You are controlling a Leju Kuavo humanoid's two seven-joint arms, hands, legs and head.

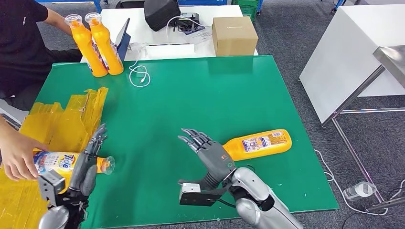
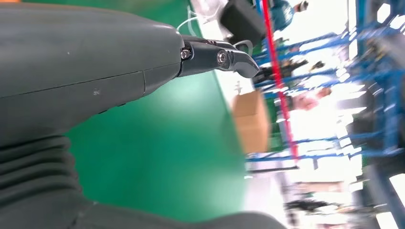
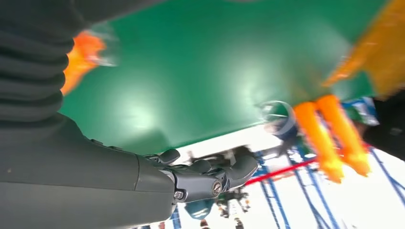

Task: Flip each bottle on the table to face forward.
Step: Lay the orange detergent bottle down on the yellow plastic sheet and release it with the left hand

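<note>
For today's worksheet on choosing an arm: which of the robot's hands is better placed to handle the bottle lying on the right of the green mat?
Right. The right hand hovers open beside the lying bottle; the left hand is across the mat.

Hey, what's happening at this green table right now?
A humanoid robot is working on orange bottles. Its left hand is open in the air above a lying bottle that a person's hand touches. Its right hand is open beside a second lying bottle, not gripping it. Two more bottles stand at the mat's far corner.
</note>
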